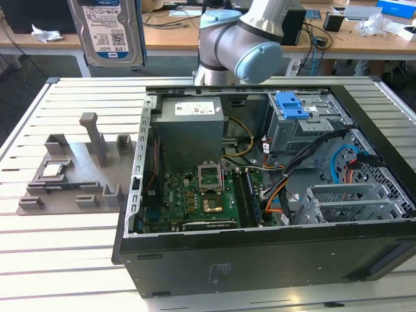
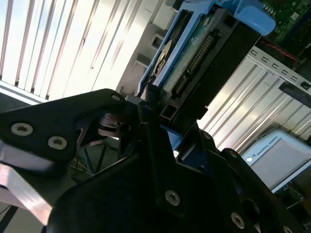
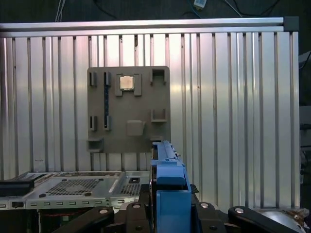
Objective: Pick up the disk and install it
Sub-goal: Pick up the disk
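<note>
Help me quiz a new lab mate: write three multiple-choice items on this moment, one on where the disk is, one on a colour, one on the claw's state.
1. Where is the disk?
A. Held up in the air, outside the computer case
B. Seated in a drive bay
C. Lying on the grey fixture plate

2. What colour is the frame clipped around the disk?
A. Red
B. Blue
C. Yellow

3. What state is the claw in?
A. Open, apart from the disk
B. Shut on the disk
C. Shut on nothing

Answers:
1 A: in the exterior view the disk hangs high, toward the exterior view's left of the case.
2 B: the frame shows blue in both wrist views.
3 B: in the second wrist view the claw clamps the disk's end.
</note>
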Robot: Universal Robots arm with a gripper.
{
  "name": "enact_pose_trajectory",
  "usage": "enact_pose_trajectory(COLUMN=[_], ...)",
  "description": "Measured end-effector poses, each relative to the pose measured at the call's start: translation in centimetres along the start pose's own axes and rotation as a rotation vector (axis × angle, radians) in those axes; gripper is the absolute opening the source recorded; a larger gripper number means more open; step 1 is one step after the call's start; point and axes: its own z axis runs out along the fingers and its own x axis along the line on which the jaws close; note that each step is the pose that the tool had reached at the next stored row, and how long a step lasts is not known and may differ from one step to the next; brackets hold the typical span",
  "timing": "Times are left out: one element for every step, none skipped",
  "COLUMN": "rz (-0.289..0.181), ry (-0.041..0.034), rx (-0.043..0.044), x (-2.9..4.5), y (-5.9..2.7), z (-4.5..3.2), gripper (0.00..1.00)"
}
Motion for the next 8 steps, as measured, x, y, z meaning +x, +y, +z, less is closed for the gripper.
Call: enact_pose_trajectory(rz=[0.000, 0.000, 0.000, 0.000, 0.000, 0.000, 0.000, 0.000], ry=[0.0000, 0.0000, 0.0000, -0.0001, 0.0000, 0.0000, 0.0000, 0.0000], rx=[0.0001, 0.0001, 0.0001, 0.0000, 0.0000, -0.0001, -0.0001, -0.0001], x=[-0.01, -0.02, -0.03, -0.04, -0.05, -0.06, -0.07, -0.08], y=[-0.32, -0.86, -1.37, -1.92, -2.30, -2.62, -3.30, -3.61], z=[0.00, 0.00, -0.01, -0.02, -0.02, -0.02, -0.03, -0.03], gripper=[0.36, 0.36, 0.36, 0.36, 0.36, 0.36, 0.36, 0.36])
